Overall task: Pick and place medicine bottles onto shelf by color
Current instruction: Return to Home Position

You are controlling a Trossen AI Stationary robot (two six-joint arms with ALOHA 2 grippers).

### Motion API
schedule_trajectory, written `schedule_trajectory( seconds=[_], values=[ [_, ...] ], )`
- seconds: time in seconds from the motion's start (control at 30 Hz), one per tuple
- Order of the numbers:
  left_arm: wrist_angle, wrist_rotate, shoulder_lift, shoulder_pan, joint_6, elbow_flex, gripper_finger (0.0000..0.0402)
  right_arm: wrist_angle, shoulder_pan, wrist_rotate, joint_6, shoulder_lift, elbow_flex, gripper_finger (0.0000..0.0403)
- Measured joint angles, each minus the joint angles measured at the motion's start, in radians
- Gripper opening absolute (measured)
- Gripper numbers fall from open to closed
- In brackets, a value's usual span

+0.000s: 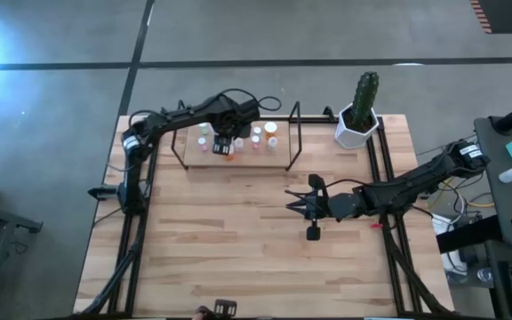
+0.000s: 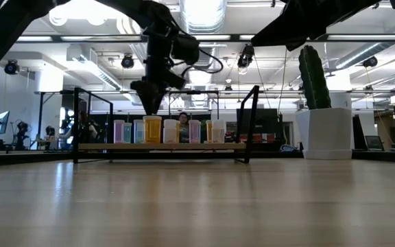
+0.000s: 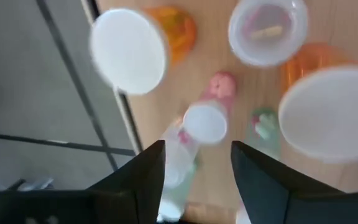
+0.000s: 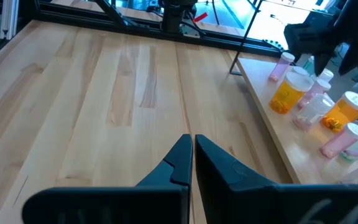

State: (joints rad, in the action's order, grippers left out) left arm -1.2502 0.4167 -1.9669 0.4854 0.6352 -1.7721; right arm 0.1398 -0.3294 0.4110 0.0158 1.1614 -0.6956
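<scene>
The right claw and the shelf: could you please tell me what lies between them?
Only bare wooden table separates the shut right claw from the shelf; the high view shows it best.

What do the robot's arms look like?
Both arms are dark and jointed; black cables loop near the left wrist. The left end effector, above the shelf, and the right end effector each have two dark, wedge-shaped fingers.
</scene>
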Motion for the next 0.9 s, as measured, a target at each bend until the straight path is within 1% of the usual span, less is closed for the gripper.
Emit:
schedule_trajectory(
  seconds=[0.2,0.37,0.43,0.53,0.67,0.73,0.8,0.9],
  values=[
    [-0.034,0.035,0.066,-0.028,-0.012,-0.024,0.0166,-0.002,0.000,0.000,0.002,0.000,0.000,0.0009],
    [-0.050,0.037,0.183,-0.065,-0.065,-0.015,0.0166,-0.011,0.000,0.000,0.008,0.000,0.000,0.0009],
    [-0.045,0.020,0.243,-0.085,-0.097,0.000,0.0165,-0.013,0.000,0.000,0.009,0.000,0.000,0.0009],
    [-0.036,-0.053,0.347,-0.110,-0.147,0.037,0.0152,-0.017,0.000,0.000,0.023,0.000,0.000,0.0009],
    [0.063,-0.238,0.510,-0.130,-0.223,0.159,0.0114,-0.022,0.000,-0.016,0.059,0.000,0.004,0.0009],
    [0.159,-0.335,0.606,-0.139,-0.239,0.260,0.0091,-0.015,0.000,-0.039,0.087,-0.009,0.019,0.0009],
    [0.283,-0.411,0.711,-0.152,-0.244,0.375,0.0067,0.024,0.000,-0.052,0.117,-0.024,0.047,0.0009],
    [0.500,-0.476,0.862,-0.180,-0.246,0.564,0.0035,0.077,0.003,-0.052,0.159,-0.078,0.101,0.0009]
  ],
)
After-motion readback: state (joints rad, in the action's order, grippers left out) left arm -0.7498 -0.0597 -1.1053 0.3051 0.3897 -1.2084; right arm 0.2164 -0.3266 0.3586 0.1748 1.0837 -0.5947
